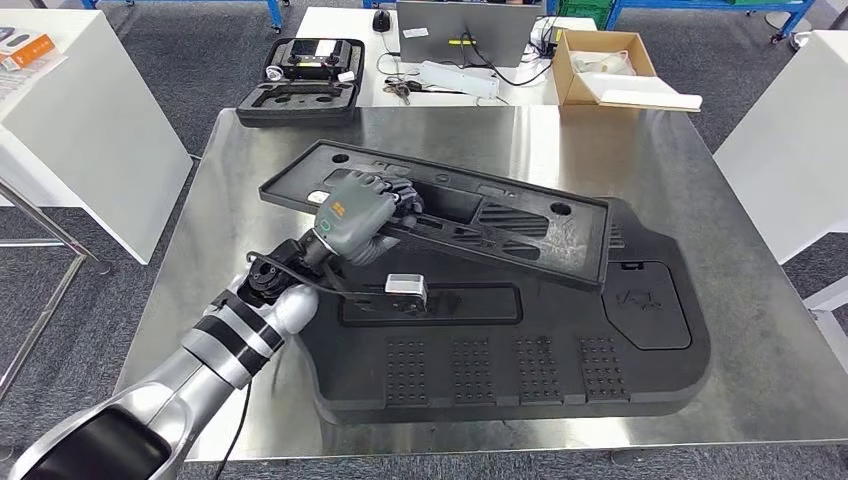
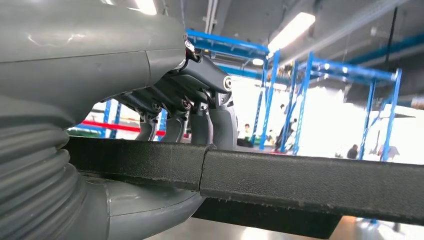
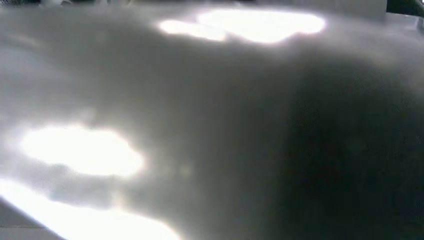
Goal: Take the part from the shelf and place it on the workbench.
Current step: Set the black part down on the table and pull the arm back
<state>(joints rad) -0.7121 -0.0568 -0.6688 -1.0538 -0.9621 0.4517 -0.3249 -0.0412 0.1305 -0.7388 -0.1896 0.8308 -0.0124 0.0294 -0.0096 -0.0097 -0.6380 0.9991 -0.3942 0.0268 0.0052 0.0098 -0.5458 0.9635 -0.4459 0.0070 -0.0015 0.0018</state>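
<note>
The scene is seen in the head view from high on the robot's body, facing forward and down over the steel tabletop (image 1: 600,140); white tables and grey carpet are taken in beyond its far edge. The left wrist view is taken from just behind the left hand (image 1: 352,218), very close, looking low along the edge of the long black plastic part (image 1: 470,212) toward blue racking in a bright hall; the hand (image 2: 165,107) and the part (image 2: 300,180) are shared with the head view. The right wrist view is pressed near a blurred, glaring grey surface; what it faces cannot be told.
</note>
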